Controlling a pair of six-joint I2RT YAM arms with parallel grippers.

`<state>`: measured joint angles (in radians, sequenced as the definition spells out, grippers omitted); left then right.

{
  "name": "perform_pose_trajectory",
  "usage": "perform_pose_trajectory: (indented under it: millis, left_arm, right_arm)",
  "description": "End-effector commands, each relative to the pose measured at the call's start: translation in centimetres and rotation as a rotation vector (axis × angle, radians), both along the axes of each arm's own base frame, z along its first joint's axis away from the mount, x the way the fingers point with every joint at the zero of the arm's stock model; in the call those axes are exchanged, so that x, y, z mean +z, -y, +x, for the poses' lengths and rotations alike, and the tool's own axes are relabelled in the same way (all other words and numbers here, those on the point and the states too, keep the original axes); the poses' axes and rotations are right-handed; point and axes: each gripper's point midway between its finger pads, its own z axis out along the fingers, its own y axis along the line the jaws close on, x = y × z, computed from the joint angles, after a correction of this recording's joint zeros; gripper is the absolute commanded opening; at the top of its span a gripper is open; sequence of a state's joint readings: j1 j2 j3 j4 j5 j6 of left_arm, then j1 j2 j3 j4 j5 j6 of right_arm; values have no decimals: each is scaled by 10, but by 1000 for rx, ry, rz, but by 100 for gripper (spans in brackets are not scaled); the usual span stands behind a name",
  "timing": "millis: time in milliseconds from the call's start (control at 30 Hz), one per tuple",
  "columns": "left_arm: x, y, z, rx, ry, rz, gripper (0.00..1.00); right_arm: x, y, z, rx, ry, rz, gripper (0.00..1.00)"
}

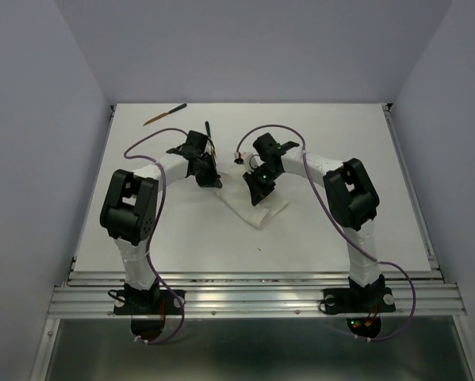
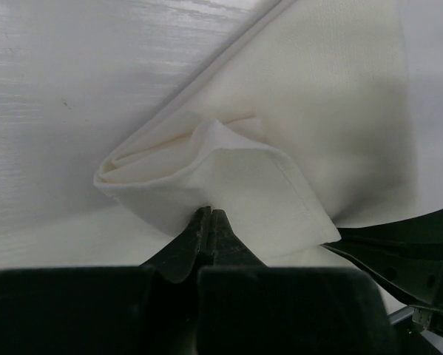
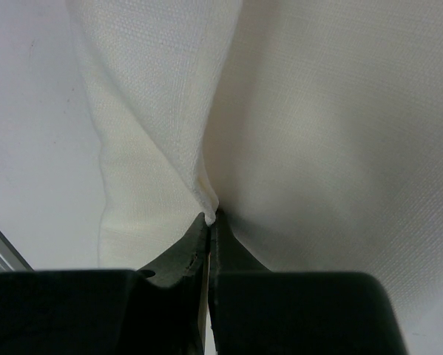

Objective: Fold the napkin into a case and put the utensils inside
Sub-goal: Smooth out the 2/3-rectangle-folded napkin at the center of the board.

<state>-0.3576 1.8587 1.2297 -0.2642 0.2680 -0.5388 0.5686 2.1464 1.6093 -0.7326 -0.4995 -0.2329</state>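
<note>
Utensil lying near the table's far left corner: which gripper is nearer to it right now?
Left. The left gripper, shut on the napkin, is right of the utensil and on its near side; the right gripper, also pinching the napkin, lies farther right.

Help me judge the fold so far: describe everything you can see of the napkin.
The napkin is plain white woven cloth with a stitched hem. It is partly folded into layers and lies mid-table between the two arms. The left gripper is shut on a hemmed flap doubled over an open, pocket-like fold. The right gripper pinches a ridge of the cloth, and creases run toward its tips.
</note>
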Motion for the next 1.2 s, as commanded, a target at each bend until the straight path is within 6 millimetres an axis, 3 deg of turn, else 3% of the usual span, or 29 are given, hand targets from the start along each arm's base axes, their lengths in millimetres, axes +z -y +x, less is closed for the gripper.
perform_pose_trajectory:
  millis: [0, 200, 267, 333, 500, 567, 633, 700, 733, 767, 900, 1100, 1167]
  left_arm:
    - [-4, 7, -5, -58, -4, -16, 0]
    - [-23, -1, -4, -39, -27, 36, 0]
    - [-27, -3, -3, -36, -31, 50, 0]
    - [-31, -5, -5, -34, -41, 62, 0]
    - [-35, -7, -6, -28, -46, 69, 0]
    - [-36, -7, -6, -26, -49, 69, 0]
    - [-35, -6, -5, -25, -46, 67, 0]
    - [-34, -6, -4, -26, -42, 67, 0]
    - [-32, -6, -3, -25, -39, 67, 0]
    - [-32, -6, -2, -27, -37, 67, 0]
    - [-30, -6, 0, -28, -32, 73, 0]
    - [-31, -7, 1, -25, -34, 79, 0]
    - [-32, -7, 0, -27, -39, 81, 0]
  right_arm:
    - [4, -4, 8, 6, 18, 17, 1]
    - [10, -1, 16, -31, 57, -4, 2]
    - [22, 0, 22, -81, 86, -10, 9]
    - [30, 2, 26, -121, 111, -14, 31]
    - [67, 10, 29, -207, 201, 14, 59]
    - [76, 10, 29, -266, 208, 36, 61]
    - [88, 3, 26, -300, 219, 88, 59]
    - [92, -9, 5, -314, 204, 118, 51]
    - [98, -14, 3, -339, 224, 136, 41]
    - [91, -19, -5, -344, 234, 118, 29]
    - [83, -28, -12, -406, 204, 123, 7]
    - [96, -59, -35, -376, 203, 199, 3]
    - [93, -69, -47, -338, 196, 195, 3]
